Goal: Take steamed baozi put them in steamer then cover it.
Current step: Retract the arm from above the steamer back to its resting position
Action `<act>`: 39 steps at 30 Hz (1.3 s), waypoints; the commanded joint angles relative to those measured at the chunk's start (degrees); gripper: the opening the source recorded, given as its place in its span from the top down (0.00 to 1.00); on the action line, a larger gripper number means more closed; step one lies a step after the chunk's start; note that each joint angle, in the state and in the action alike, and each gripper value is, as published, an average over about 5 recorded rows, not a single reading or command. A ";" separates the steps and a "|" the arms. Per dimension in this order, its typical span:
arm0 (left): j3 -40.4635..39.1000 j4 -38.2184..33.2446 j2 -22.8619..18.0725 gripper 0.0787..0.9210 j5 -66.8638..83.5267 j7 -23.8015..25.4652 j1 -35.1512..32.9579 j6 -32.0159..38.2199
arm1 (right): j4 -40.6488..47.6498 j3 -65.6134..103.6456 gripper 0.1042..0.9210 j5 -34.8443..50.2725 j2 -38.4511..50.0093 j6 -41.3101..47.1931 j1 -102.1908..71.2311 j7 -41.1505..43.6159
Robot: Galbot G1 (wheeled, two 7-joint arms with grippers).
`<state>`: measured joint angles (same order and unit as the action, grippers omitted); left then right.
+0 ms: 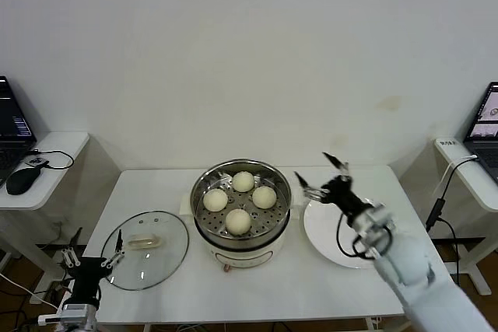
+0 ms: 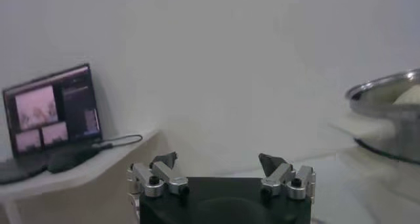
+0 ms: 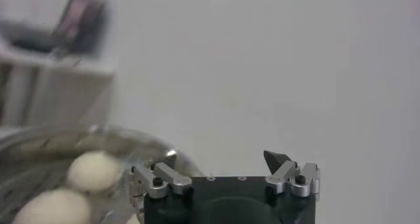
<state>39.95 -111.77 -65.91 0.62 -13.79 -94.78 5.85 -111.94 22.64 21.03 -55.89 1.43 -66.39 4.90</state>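
Several off-white steamed baozi (image 1: pixel 243 181) lie on the perforated tray of the shiny round steamer (image 1: pixel 204 227) at the table's middle. They also show as baozi (image 3: pixel 95 171) in the right wrist view. The cover (image 1: pixel 145 248), clear glass with a cream handle, lies flat on the table left of the steamer. My right gripper (image 1: pixel 319 174) hangs open and empty just right of the steamer's rim, above the plate's edge. My left gripper (image 1: pixel 92 249) stands open and empty at the table's front left corner, beside the cover. The steamer rim (image 2: pixel 387 90) appears in the left wrist view.
A flat white plate (image 1: pixel 325 231) lies right of the steamer, under my right forearm. Side desks with laptops (image 1: pixel 14 126) stand at both ends of the table, with a mouse (image 1: pixel 22 180) on the left one. Cables hang at the right.
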 commanded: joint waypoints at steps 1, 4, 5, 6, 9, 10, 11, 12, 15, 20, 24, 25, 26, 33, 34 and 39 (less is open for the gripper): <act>2.96 8.13 1.29 0.12 -45.16 -0.21 0.49 4.10 | -5.64 27.35 0.12 -3.33 -19.50 -9.85 -23.46 -1.92; 4.10 9.39 2.25 0.12 -56.82 0.89 -0.57 5.07 | -6.00 28.97 0.12 -4.22 -21.14 -9.51 -24.57 -2.05; 4.17 9.95 2.62 0.12 -59.86 0.88 -0.81 5.35 | -5.93 29.39 0.12 -4.56 -21.47 -9.48 -24.91 -2.14; 3.99 10.62 2.95 0.12 -62.08 0.67 -0.86 5.52 | -5.79 29.75 0.12 -4.86 -21.77 -9.49 -25.18 -2.29; 2.79 13.41 3.61 0.12 -67.07 -0.01 0.46 5.85 | -5.49 30.62 0.12 -5.29 -22.32 -9.49 -25.64 -2.71; 2.31 14.38 3.70 0.12 -68.26 -0.06 1.33 5.80 | -5.46 30.98 0.12 -5.45 -22.53 -9.55 -25.80 -2.81; 1.88 15.18 3.73 0.12 -69.26 0.02 2.36 5.74 | -5.47 31.32 0.12 -5.60 -22.73 -9.60 -25.97 -2.86; 1.40 15.79 3.73 0.12 -69.88 0.23 3.45 5.64 | -5.46 31.71 0.12 -5.75 -22.92 -9.69 -26.16 -2.91; -0.44 17.19 3.80 0.12 -70.32 1.55 6.56 4.90 | -5.19 32.78 0.12 -6.31 -23.36 -9.93 -26.60 -3.12; -2.76 19.40 3.89 0.12 -68.59 4.05 10.74 3.81 | -4.60 34.38 0.12 -7.42 -24.24 -10.06 -27.11 -3.69; -3.95 20.91 3.85 0.12 -65.90 4.83 12.84 3.66 | -4.36 34.72 0.12 -7.58 -25.40 -9.90 -27.37 -4.37; -4.20 21.46 3.79 0.12 -65.55 4.88 13.33 3.66 | -4.27 34.70 0.12 -7.67 -25.68 -9.86 -27.42 -4.49; -4.49 22.09 3.74 0.12 -65.20 4.97 13.92 3.66 | -4.22 34.64 0.12 -7.80 -25.94 -9.84 -27.50 -4.52; -6.30 25.83 3.95 0.12 -62.51 5.13 18.41 3.24 | -4.38 33.89 0.12 -9.32 -26.91 -10.13 -28.44 -4.40; -6.54 26.27 3.97 0.12 -62.32 5.13 19.06 3.14 | -4.16 33.71 0.12 -9.51 -27.03 -10.16 -28.43 -4.40; -7.47 28.70 3.53 0.12 -61.92 4.90 21.85 2.84 | -2.84 32.65 0.12 -10.78 -27.56 -10.52 -28.32 -4.30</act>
<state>34.49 -88.43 -62.26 -61.20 -9.29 -79.66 8.94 -115.62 54.88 11.87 -82.12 -8.67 -93.74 0.80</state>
